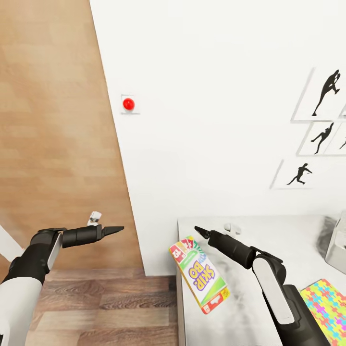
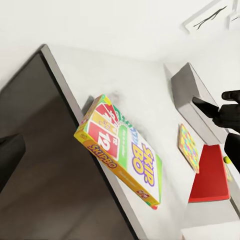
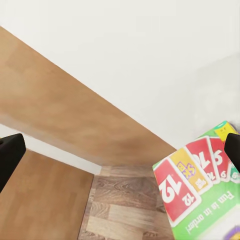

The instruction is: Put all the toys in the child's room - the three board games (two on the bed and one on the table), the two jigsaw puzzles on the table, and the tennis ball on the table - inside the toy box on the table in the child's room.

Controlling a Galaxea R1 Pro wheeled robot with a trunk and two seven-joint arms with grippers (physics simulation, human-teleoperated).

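A yellow-red-green board game (image 1: 199, 275) (image 2: 125, 155) (image 3: 200, 185) lies slanted on the light grey table (image 1: 269, 240), one corner jutting past the table's left edge. My right gripper (image 1: 199, 231) hovers open just beyond the box's far end, holding nothing; its fingers (image 3: 10, 150) stand wide apart. Out over the floor left of the table, my left gripper (image 1: 115, 229) is open and empty. A jigsaw puzzle (image 1: 327, 305) (image 2: 189, 147) lies to the right. The toy box (image 1: 336, 245) (image 2: 192, 100) stands behind it. A tennis ball (image 2: 226, 160) shows beside a red flat thing (image 2: 210, 175).
A white wall with a red button (image 1: 128, 104) and black sports pictures (image 1: 327, 96) rises right behind the table. Wood-plank floor (image 1: 105, 298) lies left of the table. A small white part of my right gripper shows near the table's back edge.
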